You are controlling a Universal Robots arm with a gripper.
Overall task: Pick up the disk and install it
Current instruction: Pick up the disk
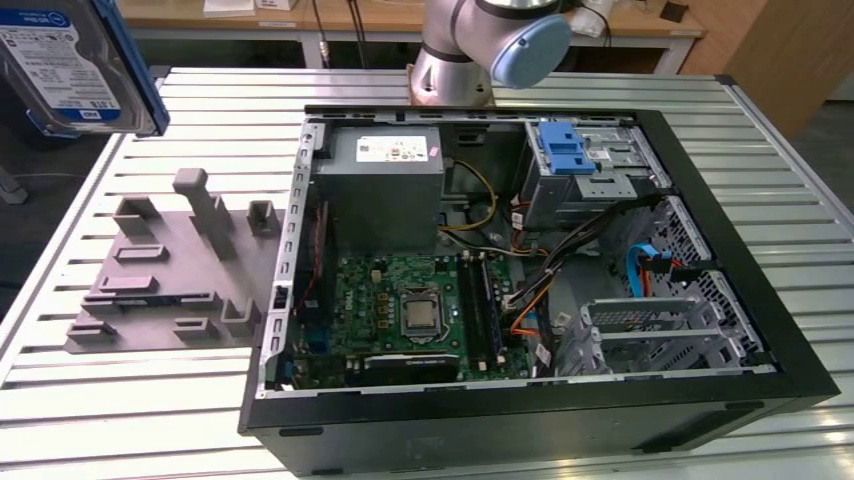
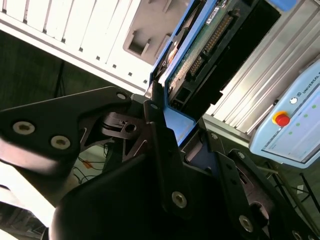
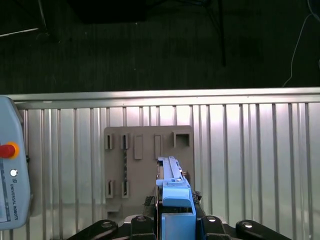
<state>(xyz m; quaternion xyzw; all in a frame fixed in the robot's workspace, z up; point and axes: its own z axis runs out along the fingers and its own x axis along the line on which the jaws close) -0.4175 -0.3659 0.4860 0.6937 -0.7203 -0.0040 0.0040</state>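
Second wrist view: the disk (image 2: 200, 55) is clasped by the pincer (image 2: 182, 130), long axis running straight out from it, well apart from the computer case (image 1: 534, 430).

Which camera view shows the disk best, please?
The exterior view: the disk shows its broad labelled face there, though the picture's edge crops it. The second wrist view shows its circuit-board side at a slant; the first wrist view shows it edge-on, mostly its blue frame.

label on disk (image 1: 64, 62), lettering on pendant (image 3: 11, 192)
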